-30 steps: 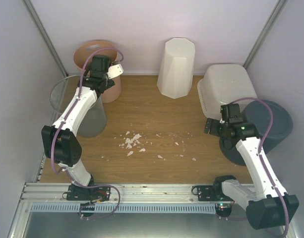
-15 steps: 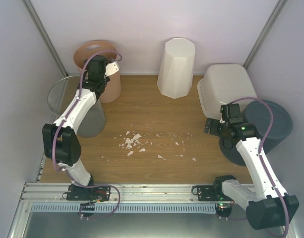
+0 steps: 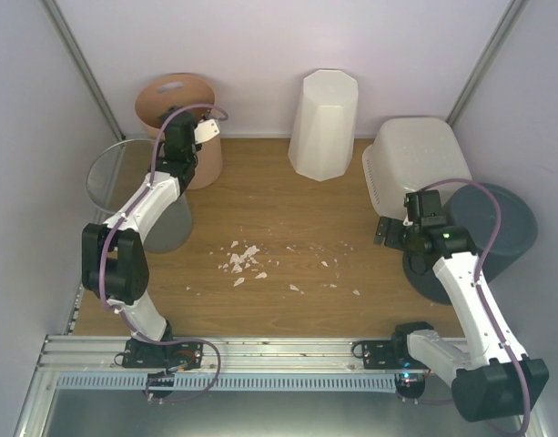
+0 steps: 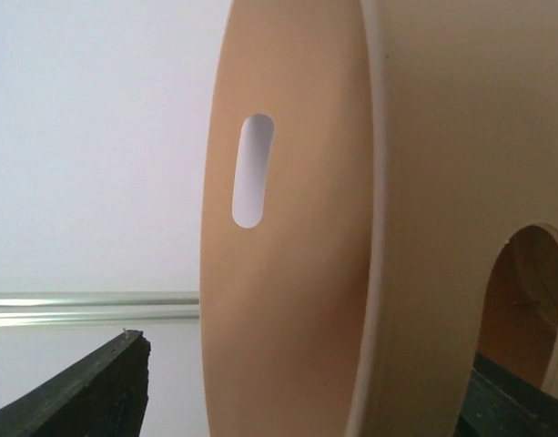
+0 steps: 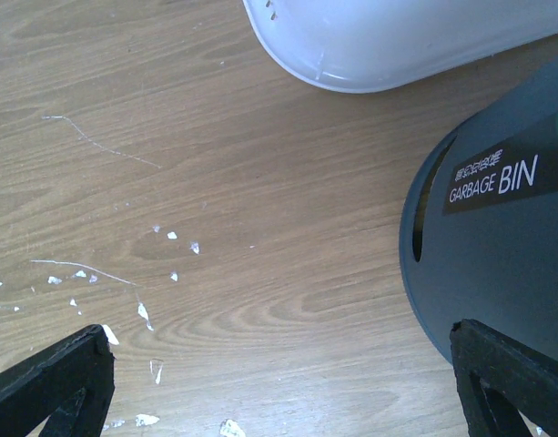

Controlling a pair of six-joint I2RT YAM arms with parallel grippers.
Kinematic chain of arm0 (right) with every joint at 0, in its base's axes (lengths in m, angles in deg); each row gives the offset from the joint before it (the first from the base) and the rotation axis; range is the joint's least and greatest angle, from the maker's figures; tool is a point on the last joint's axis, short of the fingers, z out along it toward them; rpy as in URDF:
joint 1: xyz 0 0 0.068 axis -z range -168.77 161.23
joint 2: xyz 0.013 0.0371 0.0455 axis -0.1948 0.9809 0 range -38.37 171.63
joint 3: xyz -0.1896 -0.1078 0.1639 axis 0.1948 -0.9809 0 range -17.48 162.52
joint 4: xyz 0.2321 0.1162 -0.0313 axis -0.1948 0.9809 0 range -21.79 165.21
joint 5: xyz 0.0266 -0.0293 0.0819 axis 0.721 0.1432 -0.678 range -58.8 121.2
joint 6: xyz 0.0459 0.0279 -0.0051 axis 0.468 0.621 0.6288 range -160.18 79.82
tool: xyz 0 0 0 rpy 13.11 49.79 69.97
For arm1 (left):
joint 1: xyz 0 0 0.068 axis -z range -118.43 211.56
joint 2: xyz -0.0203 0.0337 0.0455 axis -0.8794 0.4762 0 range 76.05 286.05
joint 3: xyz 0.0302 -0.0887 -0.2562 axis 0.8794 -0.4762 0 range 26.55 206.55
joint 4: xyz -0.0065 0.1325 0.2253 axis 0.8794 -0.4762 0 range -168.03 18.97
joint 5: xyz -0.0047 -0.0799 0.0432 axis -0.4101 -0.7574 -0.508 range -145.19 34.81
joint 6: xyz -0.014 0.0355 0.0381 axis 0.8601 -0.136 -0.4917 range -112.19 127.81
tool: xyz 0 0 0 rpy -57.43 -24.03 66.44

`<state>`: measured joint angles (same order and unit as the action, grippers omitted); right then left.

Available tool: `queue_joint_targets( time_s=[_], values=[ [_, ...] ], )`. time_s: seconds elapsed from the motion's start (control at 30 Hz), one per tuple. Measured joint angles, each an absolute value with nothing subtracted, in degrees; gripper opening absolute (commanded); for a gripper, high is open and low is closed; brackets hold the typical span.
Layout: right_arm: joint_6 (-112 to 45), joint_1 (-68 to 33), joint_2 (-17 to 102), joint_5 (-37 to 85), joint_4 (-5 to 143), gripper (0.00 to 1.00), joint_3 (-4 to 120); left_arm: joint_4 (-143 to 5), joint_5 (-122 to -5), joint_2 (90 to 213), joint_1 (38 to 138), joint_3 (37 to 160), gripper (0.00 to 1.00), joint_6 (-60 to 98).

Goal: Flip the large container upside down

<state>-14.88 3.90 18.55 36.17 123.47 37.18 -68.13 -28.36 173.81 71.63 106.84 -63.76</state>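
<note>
The large container (image 3: 415, 164), a wide translucent-white tub, sits at the back right with its closed base facing up; its rounded edge shows at the top of the right wrist view (image 5: 397, 41). My right gripper (image 3: 388, 232) hangs open and empty over the wooden floor, just in front of the tub; in its own view (image 5: 279, 401) the jaws stand wide apart. My left gripper (image 3: 192, 137) is at the far back left, open, with its jaws on either side of the wall of a peach bin (image 4: 297, 273).
A peach round bin (image 3: 174, 105) stands at the back left, with a grey see-through bin (image 3: 137, 196) in front of it. A tall white faceted bin (image 3: 322, 123) stands at back centre. A dark grey garbage bin (image 3: 492, 237) lies at the right. White scraps (image 3: 247, 259) litter the floor.
My left gripper has shifted a little left and back along the peach bin. The right arm and the tub have not moved.
</note>
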Motion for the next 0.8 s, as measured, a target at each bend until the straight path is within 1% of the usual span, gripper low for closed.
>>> queue_joint_targets(
  time_s=[0.1,0.2,0.3,0.43,0.53,0.63,0.8],
  values=[
    [-14.88,3.90,18.55,36.04,123.47,1.00,37.18,-67.30,-28.54,173.81,71.54,106.58,0.72,-64.41],
    [-14.88,3.90,18.55,35.93,123.45,1.00,37.18,-66.89,-28.78,173.83,71.50,106.58,0.62,-64.92],
    [-14.88,3.90,18.55,35.60,123.45,1.00,37.18,-66.97,-29.04,174.29,71.43,106.63,0.56,-65.46],
    [-14.88,3.90,18.55,35.54,123.43,1.00,37.15,-67.00,-29.22,175.19,71.41,106.76,0.42,-65.92],
    [-14.88,3.90,18.55,35.49,123.43,1.00,37.18,-67.19,-29.41,175.45,71.41,106.80,0.28,-66.36],
    [-14.88,3.90,18.55,35.47,123.41,1.00,37.18,-67.67,-29.59,175.86,71.39,106.84,0.22,-66.49],
    [-14.90,3.90,18.55,35.32,123.38,1.00,37.18,-67.89,-29.04,176.26,71.17,107.63,0.09,-68.06]
  ],
)
